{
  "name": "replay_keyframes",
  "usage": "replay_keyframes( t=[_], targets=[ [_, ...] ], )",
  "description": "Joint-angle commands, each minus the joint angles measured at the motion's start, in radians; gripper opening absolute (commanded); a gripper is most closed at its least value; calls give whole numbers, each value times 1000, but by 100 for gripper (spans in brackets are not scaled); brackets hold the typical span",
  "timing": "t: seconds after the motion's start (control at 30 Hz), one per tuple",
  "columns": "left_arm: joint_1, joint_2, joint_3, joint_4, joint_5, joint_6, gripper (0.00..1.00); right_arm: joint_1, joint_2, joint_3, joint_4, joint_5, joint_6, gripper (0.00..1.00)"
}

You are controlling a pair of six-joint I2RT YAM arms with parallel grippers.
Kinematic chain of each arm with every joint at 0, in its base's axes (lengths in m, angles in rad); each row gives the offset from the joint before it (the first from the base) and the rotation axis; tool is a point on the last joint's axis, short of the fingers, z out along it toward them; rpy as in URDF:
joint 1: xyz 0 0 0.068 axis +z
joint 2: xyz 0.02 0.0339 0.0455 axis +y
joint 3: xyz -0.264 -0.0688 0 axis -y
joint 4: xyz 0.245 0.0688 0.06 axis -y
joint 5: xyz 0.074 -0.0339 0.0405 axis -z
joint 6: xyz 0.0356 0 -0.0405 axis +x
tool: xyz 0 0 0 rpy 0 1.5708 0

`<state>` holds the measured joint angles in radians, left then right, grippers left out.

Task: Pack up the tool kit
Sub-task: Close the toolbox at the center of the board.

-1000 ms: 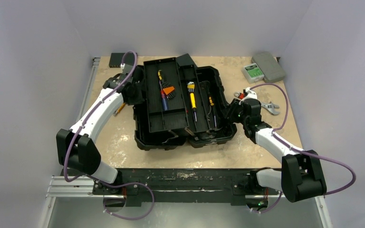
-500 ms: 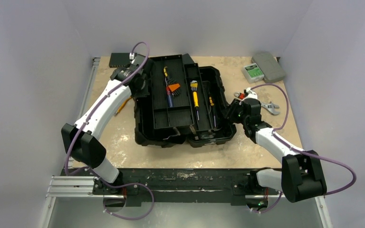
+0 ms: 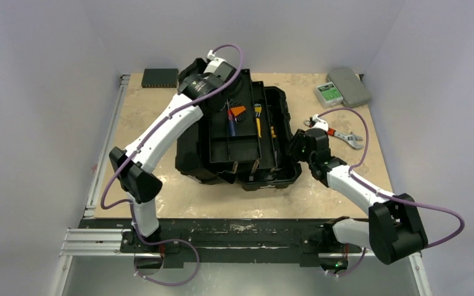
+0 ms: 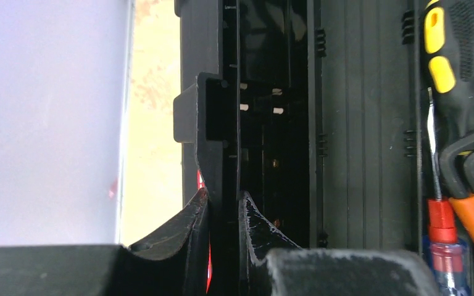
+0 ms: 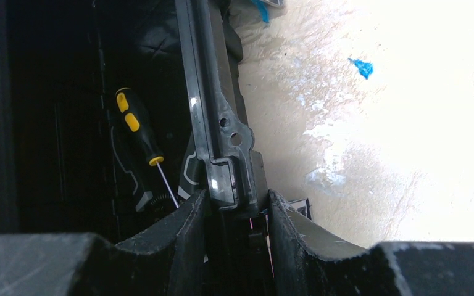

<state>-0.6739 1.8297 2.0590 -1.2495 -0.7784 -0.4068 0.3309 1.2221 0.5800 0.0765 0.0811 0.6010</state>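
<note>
Our left gripper [image 4: 223,200] clenches the left rim of the toolbox. Our right gripper [image 5: 237,200] grasps the right rim of the toolbox [image 3: 282,105], which sits in the middle of the table [image 3: 154,179], under the tool tray.

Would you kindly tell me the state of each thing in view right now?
toolbox: open.
tray: holding tools, partly over the toolbox.
left gripper: jaws shut on the toolbox's left rim.
right gripper: jaws shut on the toolbox rim.
wrench: loose on the table.
grey case: closed.
</note>
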Motion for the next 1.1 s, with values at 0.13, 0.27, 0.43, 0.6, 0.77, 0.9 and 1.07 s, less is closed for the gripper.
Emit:
replay_keyframes(
  t=[0.13, 0.27, 0.43, 0.6, 0.77, 0.9, 1.07],
  targets=[
    [-186, -11, 136, 206, -189, 61, 0, 164, 1, 23, -30, -24, 120, 19],
    [-248, -9, 128, 258, -239, 98, 0, 245, 21, 36, -12, -7, 158, 19],
    [-304, -17, 125, 293, -239, 123, 0, 351, 46, 40, 33, 9, 210, 19],
    [-330, -57, 48, 321, -189, 88, 0, 378, 23, 33, 31, 19, 226, 35],
    [-337, -75, -4, 333, -143, 47, 0, 374, -72, 59, -72, 93, 215, 70],
    [-337, -81, -26, 355, -71, 18, 0, 363, -168, 97, -202, 165, 174, 83],
    [-337, -74, -32, 384, 36, -13, 0, 342, -279, 134, -322, 246, 133, 91]
  ],
)
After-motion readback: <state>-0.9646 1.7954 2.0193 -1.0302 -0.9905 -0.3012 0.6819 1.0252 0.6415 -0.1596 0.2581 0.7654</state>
